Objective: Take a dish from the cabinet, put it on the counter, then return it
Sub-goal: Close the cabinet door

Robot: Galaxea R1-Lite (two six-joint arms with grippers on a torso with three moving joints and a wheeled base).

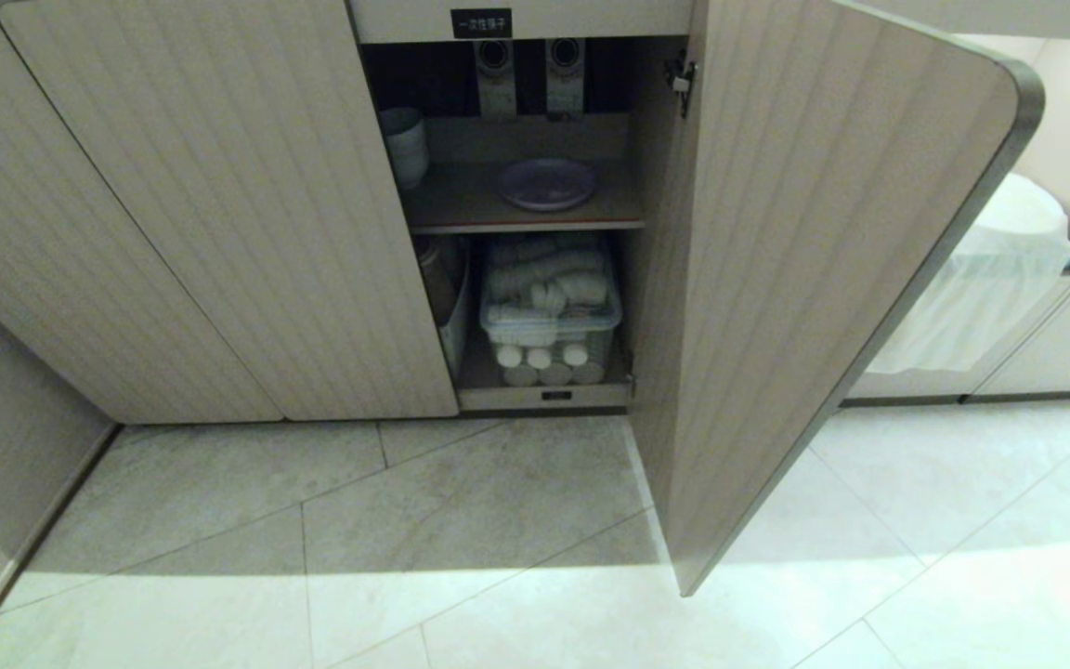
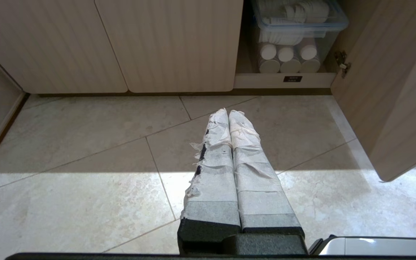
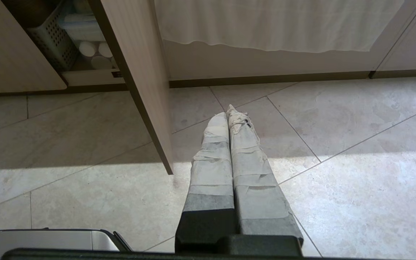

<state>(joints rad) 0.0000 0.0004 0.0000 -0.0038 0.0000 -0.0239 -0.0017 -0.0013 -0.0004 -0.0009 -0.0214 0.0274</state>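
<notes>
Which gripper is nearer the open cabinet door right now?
Right. The right gripper hangs just beside the open cabinet door's free edge; the left gripper hangs farther off, over floor.

Cabinet (image 1: 535, 139) interior: dim, upper recess near black.
Floor (image 1: 498, 595): bright sunlit band nearest the camera, shadow toward the cabinet, edge sharp.
Open door (image 1: 804, 279): casts an angled shadow.
Head view edges: straight lines bowed.
Focus: slightly soft throughout.

Your left gripper (image 2: 228, 112) has two long tapering fingers wrapped in white tape, frayed along one edge, over a black base. Your right gripper (image 3: 229, 110) looks the same, its tape greyer and crumpled at the tips. A silver-white housing edges each wrist view.
</notes>
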